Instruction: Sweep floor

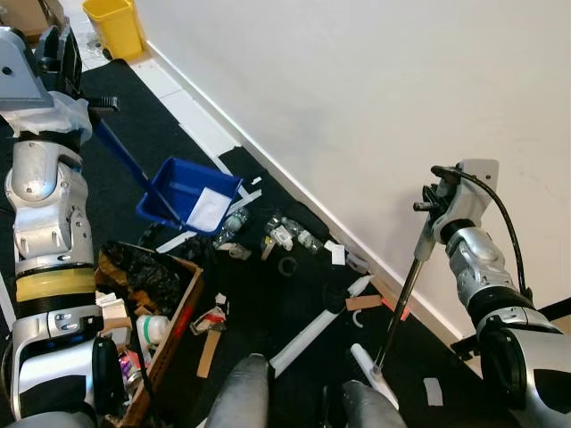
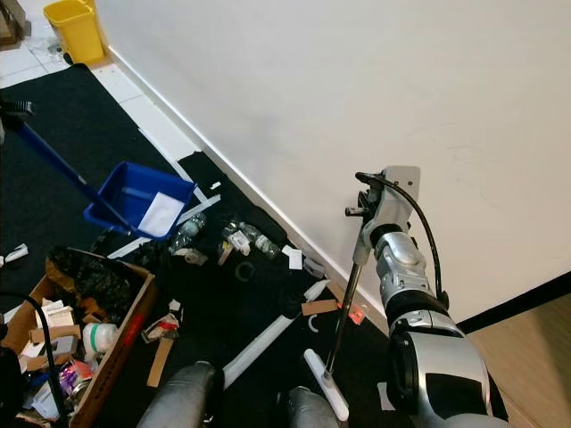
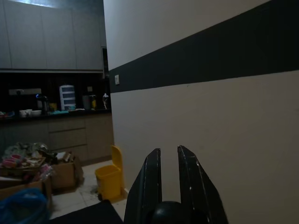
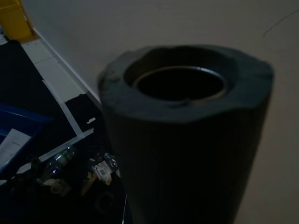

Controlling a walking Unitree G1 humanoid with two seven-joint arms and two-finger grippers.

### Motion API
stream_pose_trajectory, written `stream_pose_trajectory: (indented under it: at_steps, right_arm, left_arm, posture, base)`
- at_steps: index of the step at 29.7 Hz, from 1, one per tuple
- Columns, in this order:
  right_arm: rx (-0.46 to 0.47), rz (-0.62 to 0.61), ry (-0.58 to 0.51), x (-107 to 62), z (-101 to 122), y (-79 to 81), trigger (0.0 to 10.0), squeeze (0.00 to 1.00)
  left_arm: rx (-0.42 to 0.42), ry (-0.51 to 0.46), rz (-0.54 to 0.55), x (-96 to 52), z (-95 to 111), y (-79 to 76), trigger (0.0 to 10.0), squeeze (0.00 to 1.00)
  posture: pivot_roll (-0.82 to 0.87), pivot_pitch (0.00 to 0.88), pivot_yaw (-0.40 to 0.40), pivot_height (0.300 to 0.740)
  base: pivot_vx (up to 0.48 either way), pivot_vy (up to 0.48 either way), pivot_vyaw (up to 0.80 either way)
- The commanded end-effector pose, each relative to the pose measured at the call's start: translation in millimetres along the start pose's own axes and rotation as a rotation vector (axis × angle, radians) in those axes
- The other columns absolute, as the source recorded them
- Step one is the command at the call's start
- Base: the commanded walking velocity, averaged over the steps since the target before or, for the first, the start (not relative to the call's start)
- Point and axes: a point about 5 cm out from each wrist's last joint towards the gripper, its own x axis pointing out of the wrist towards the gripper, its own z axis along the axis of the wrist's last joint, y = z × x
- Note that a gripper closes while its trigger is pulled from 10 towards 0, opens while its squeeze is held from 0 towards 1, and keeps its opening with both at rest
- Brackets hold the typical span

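Observation:
My left gripper (image 1: 70, 62), raised at the far left, is shut on the top of a long blue handle (image 1: 125, 159). That handle runs down to a blue dustpan (image 1: 178, 183) holding a white sheet (image 1: 210, 209); the pan hangs tilted over the black mat. On the right, next to the wall, my right gripper (image 1: 426, 207) is shut on the broom's metal handle (image 1: 401, 299). The white broom head (image 1: 368, 370) rests on the mat near my feet. The handle's dark open end (image 4: 187, 116) looms close in the right wrist view. Litter lies between them: plastic bottles (image 1: 234, 221), a cardboard scrap (image 1: 364, 303).
An open cardboard box (image 1: 183, 325) full of rubbish stands at my lower left. A yellow bin (image 1: 116, 25) sits far off beside the white wall (image 1: 357, 107). A long white strip (image 1: 317, 328) crosses the black mat (image 1: 268, 303). My knees (image 1: 241, 392) are at the bottom edge.

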Motion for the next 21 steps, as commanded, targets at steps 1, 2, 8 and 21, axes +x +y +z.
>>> stream_pose_trajectory:
  at_steps: [1,2,8,21]
  right_arm:
    - [0.016,-0.023,-0.028,0.8,6.1,-4.6,10.0,0.0]
    - [0.026,-0.025,-0.039,1.0,7.9,-5.7,10.0,0.0]
    - [0.026,-0.003,-0.071,0.2,11.7,-6.8,10.0,0.0]
    - [0.023,0.031,-0.073,0.6,13.4,-5.9,10.0,0.0]
  left_arm:
    - [-0.038,-0.046,-0.031,5.3,8.3,-10.9,10.0,0.0]
    - [-0.051,-0.035,-0.043,5.2,4.5,-16.3,10.0,0.0]
    - [-0.097,-0.008,-0.09,3.3,-5.1,-37.1,10.0,0.0]
    - [-0.121,0.005,-0.123,3.9,-8.4,-48.0,10.0,0.0]
  posture:
    - [0.23,0.055,-0.071,0.74]
    - [0.22,0.056,-0.072,0.74]
    - [0.21,0.058,-0.072,0.74]
    - [0.21,0.05,-0.071,0.74]
  base:
    - [0.0,0.0,0.0]
    - [0.0,0.0,0.0]
    - [0.0,0.0,0.16]
    - [0.0,0.0,0.79]
